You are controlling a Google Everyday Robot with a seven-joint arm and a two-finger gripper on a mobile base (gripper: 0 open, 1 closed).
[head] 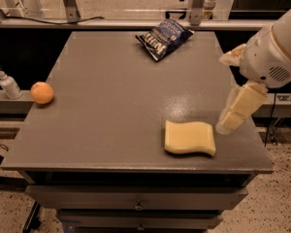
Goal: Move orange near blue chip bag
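Note:
The orange [41,92] is a small round fruit at the left edge of the grey table [111,110], about midway along its depth. The blue chip bag [164,39] is a crinkled navy bag with white lettering, lying at the far edge, right of centre. My gripper [233,115] hangs from the white arm [274,52] over the table's right edge, just right of the yellow sponge. It is far from the orange and holds nothing that I can see.
A wavy-edged pale yellow sponge [190,138] lies near the front right corner. A small white pump bottle [8,84] stands on a ledge left of the table, beside the orange. Drawers sit under the table's front edge.

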